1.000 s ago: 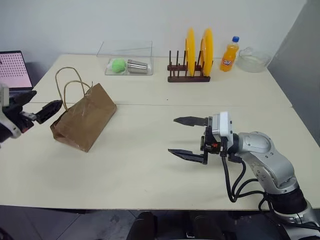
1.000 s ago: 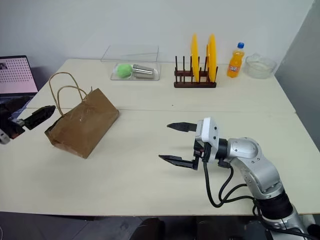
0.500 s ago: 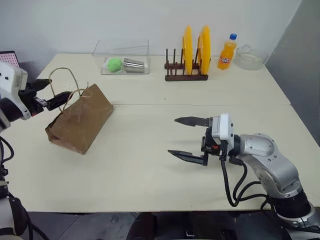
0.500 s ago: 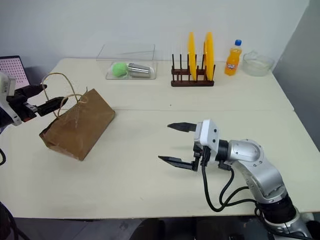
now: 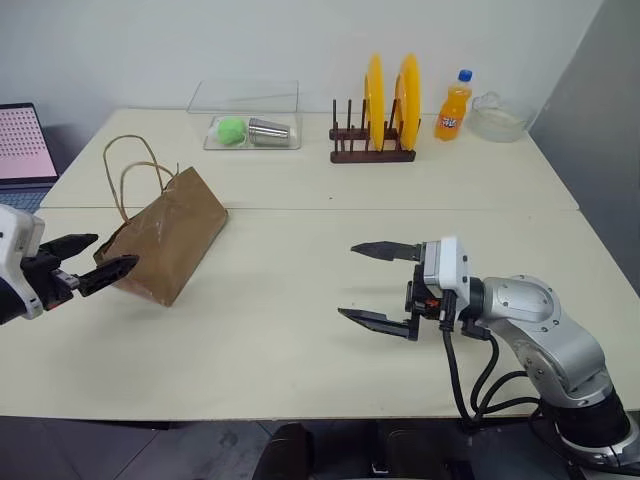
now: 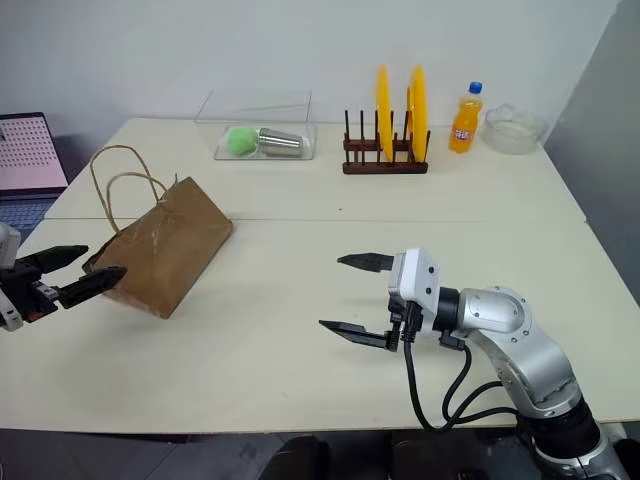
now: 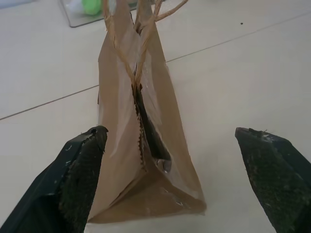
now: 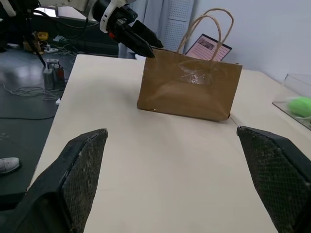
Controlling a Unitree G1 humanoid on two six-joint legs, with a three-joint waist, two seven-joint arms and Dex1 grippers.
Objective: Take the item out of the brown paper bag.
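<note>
- The brown paper bag (image 5: 163,246) stands on the pale counter (image 5: 300,360) at the left of the head views, creased and pinched to a ridge along its top, its two tan cord handles (image 5: 131,176) looping up toward the upper left.
- The left pincer (image 5: 88,264) hangs at the left edge of the frame, just beside the bag's near end; its two black fingers are spread apart with nothing between them. Whether a fingertip touches the paper cannot be told.
- In the left wrist view the bag's mouth shows as a narrow dark slit under the handles; something dark lies inside, too unclear to tell whether it is the item.
- The right pincer (image 5: 378,284) hovers over bare counter at lower centre-right, pointing toward the left of the frame, fingers spread wide and empty, well apart from the bag.
- Along the top of the frame: a clear tray (image 5: 247,117) with a green ball (image 5: 231,129) and a metal cup (image 5: 269,132), a wooden rack (image 5: 364,154) with two yellow plates (image 5: 392,87), an orange soda bottle (image 5: 452,108) and a glass bowl (image 5: 498,116).
- A laptop (image 5: 24,146) sits at the upper left edge.
</note>
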